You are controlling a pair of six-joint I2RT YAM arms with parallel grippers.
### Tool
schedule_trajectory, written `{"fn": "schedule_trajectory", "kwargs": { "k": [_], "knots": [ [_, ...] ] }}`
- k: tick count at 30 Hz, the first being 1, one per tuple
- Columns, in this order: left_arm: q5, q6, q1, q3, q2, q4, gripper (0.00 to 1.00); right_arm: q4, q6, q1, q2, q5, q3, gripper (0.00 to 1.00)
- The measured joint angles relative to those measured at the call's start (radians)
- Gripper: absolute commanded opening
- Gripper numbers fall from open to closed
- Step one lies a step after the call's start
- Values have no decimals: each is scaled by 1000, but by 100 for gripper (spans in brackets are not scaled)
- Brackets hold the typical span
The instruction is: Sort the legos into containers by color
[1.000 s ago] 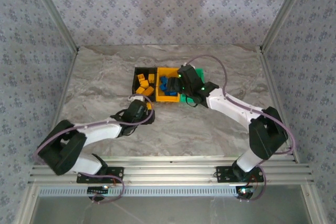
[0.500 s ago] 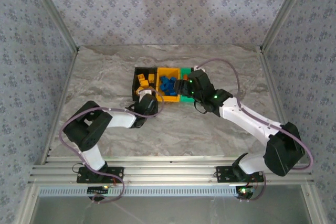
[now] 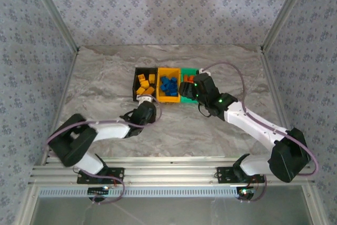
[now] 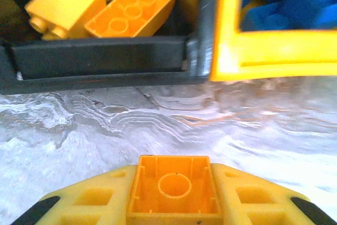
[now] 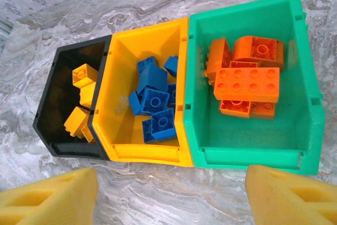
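- my left gripper [image 3: 148, 100] is clamped tight on one yellow-orange brick [image 4: 175, 191]. its hollow underside faces the wrist camera and it's squeezed between my two yellow pads [image 4: 87, 201]
- that brick sits just in front of the near wall of the black bin [image 4: 100, 64], over the marble-look table [image 4: 158, 125]. can't tell if it's touching the table or a bit above it
- the black bin already has a handful of yellow-orange bricks [image 5: 81, 98] in it, piled loosely at all angles
- right next to it, walls touching, is the yellow-orange bin [image 5: 118, 77]. it holds a heap of blue bricks [image 5: 155, 104]
- the green bin [image 5: 303, 104] is at the right end of the row, pressed up against the yellow-orange one. it holds the red-orange bricks [image 5: 247, 84], with a long eight-stud one lying flat on top
- my right gripper [image 5: 169, 185] hangs above the near side of the row with its jaws spread wide and nothing between them. from its wrist camera the two foam fingertips sit in the bottom corners and all three bins are laid out beyond them
- from the top camera the bins run side by side mid-table, black on the left and green on the right. my left gripper is at the near edge of the black bin and my right gripper is over the near part of the green bin
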Motion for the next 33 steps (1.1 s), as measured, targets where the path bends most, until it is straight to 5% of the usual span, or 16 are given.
{"fn": "schedule_trajectory", "kwargs": {
  "k": [6,16,25,33],
  "knots": [
    [24,-13,76,128,-202,-174,37,11,23,-9,-1,0,-41,76],
    [206,-10,289,535,250,-294,41,-5,59,-36,-42,-1,-104,76],
    [246,-19,301,650,384,-365,99,-30,74,-56,-137,0,-132,81],
    [232,-9,254,499,63,-325,99,-34,65,-61,-210,30,-168,87]
  ]
}}
